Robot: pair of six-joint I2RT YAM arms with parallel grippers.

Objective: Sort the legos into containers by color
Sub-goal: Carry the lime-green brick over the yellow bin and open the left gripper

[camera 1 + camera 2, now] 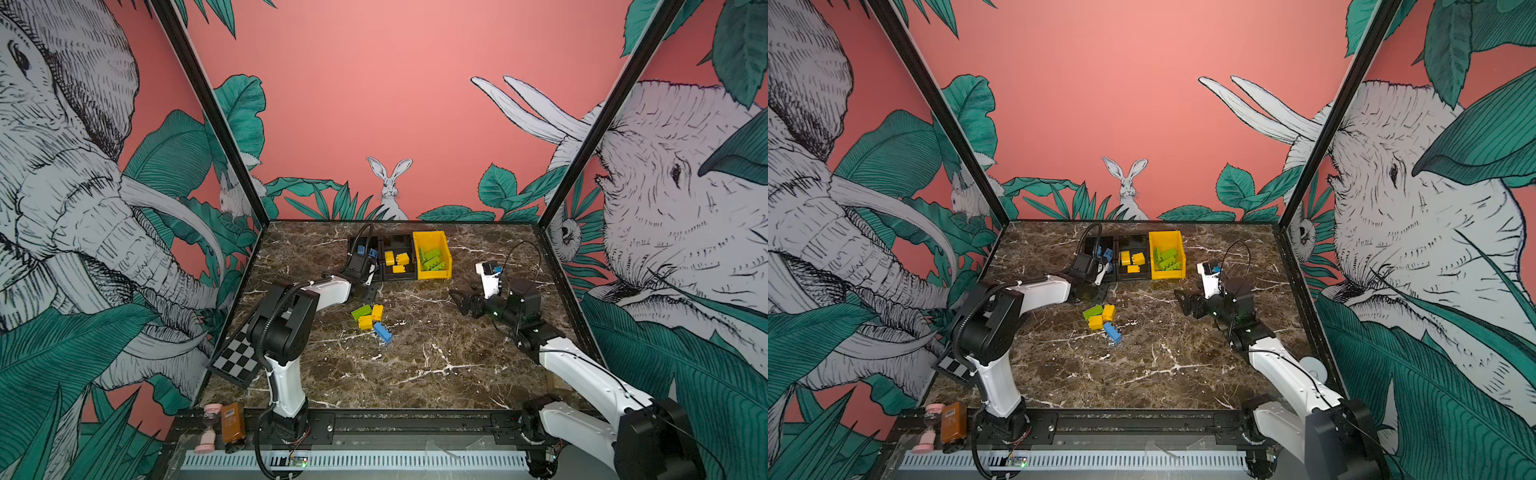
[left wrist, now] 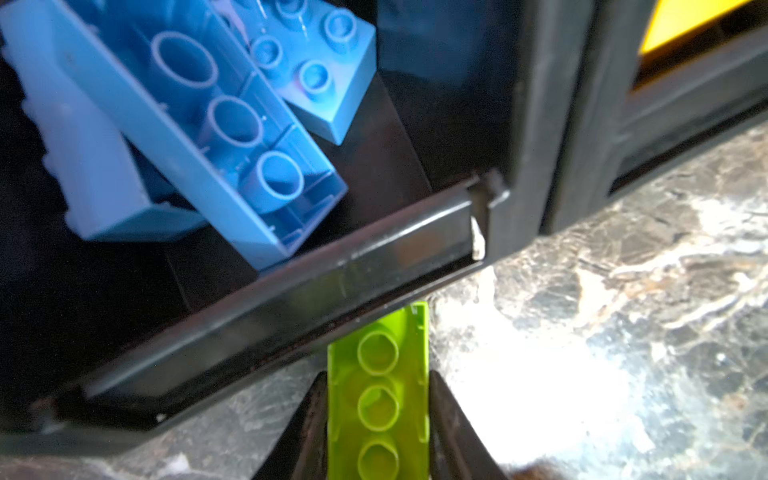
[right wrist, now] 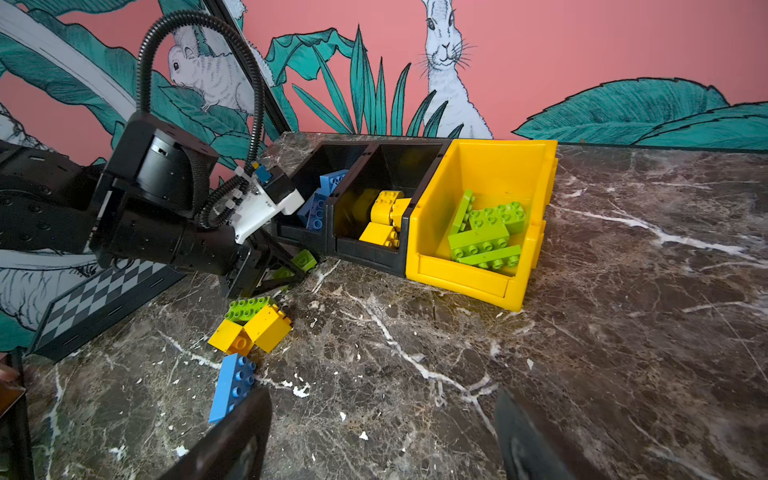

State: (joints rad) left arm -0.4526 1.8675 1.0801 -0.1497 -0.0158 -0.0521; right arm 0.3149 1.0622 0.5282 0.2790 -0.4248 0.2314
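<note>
Lime-green lego tight in left gripper (right gripper agape) beside black bin.

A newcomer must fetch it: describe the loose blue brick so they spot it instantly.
Find the yellow bin at the back of the marble table, then look nearer the front to the small heap of bricks. The blue brick lies at the heap's near edge, the only blue one outside a bin.

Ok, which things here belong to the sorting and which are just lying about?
Job: green brick in the left gripper; loose brick pile; black bin of blues; black bin of yellows; yellow bin.
Lying about: checkerboard, pink hourglass, orange box.
</note>
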